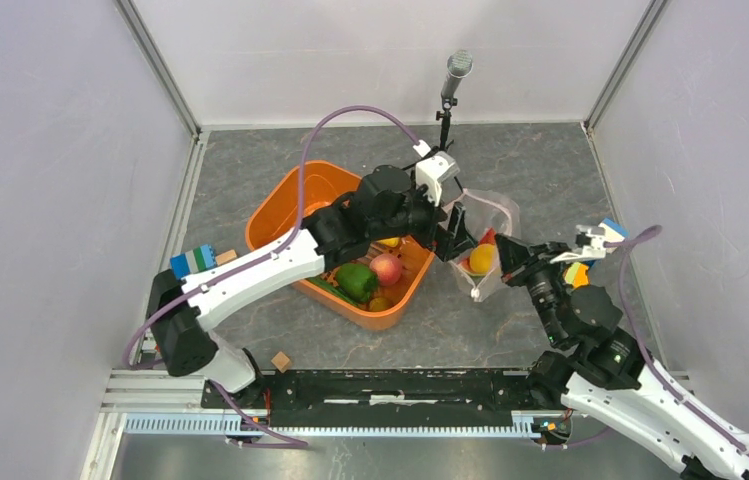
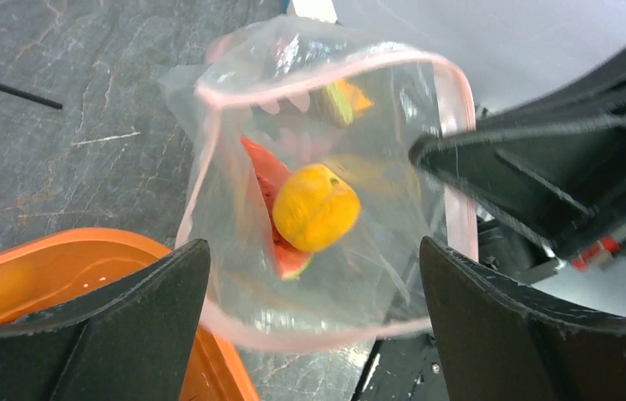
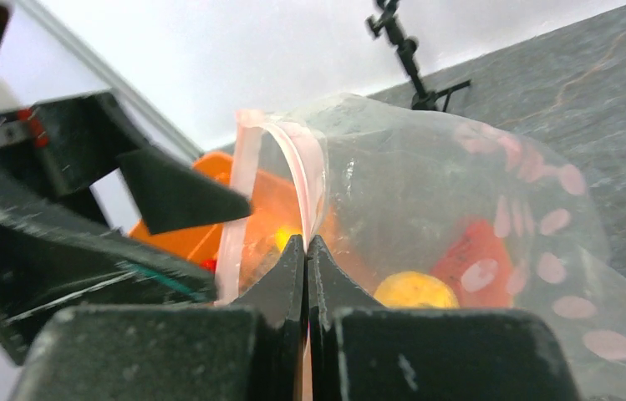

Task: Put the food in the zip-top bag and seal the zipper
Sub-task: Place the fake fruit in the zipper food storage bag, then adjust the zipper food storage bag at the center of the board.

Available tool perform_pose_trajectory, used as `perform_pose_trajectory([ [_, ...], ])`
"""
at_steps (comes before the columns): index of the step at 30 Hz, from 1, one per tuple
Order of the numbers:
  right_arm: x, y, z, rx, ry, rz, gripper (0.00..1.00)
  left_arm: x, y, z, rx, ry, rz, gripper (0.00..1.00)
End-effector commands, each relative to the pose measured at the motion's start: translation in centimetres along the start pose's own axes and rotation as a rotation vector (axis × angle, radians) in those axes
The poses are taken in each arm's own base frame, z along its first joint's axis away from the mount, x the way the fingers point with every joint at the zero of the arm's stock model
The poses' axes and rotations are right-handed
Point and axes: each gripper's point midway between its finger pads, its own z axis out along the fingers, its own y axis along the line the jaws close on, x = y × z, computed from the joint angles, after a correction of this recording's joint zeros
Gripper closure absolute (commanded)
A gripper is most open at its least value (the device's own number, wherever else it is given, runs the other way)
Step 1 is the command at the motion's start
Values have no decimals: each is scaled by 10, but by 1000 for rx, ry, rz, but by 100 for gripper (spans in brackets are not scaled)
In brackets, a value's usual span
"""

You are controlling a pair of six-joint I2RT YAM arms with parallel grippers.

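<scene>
- orange basket [image 1: 295, 185], left of centre on the bench [image 1: 550, 170]: holds a green bell pepper [image 1: 355, 280], a reddish round fruit [image 1: 386, 268] and a yellow bit [image 1: 380, 302]. The arm covers the rest, can't tell what else is in there.
- The food looks like glossy hard plastic, light and rounded. I'd expect it to be slippery, so pinch across the widest part, not the tips.
- left gripper [image 2: 313, 251]: fingers wide apart, nothing held, hanging at the bag mouth just past the basket's right rim.
- zip-top bag [image 1: 495, 210], just right of the basket, mouth open toward the left fingers. Inside: a yellow piece [image 2: 316, 207] lying against a red slice [image 2: 257, 171]. There's a yellowish block outside on the bench, blurred through the film.
- Bag is thin soft film with next to no weight, likely folds shut if released. The zipper [image 3: 234, 200] strip is the stiffest part, so take hold there.
- right gripper [image 3: 307, 251]: fingers together, clamped on the mouth edge at the zipper, holding that side up.
- Zipper is not sealed.
</scene>
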Motion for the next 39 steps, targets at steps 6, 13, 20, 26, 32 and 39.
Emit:
perform_pose_trajectory([
  [6,-64,-50,-23,224,-303,92,100,-59,2,-98,-123,-320,79,0],
  [13,-83,30,-11,-79,-161,-115,100,-6,77,-114,-406,-179,8,0],
  [20,-109,-10,-19,195,-157,-174,100,27,125,-124,-476,-118,-142,0],
  [26,-64,-18,-8,174,-101,-176,100,54,156,-114,-474,5,-240,0],
  [32,-34,-24,-3,169,-46,-167,100,80,190,-94,-534,73,-330,0],
  [39,-7,-22,3,139,4,-134,100,83,234,-76,-674,-109,-570,0],
])
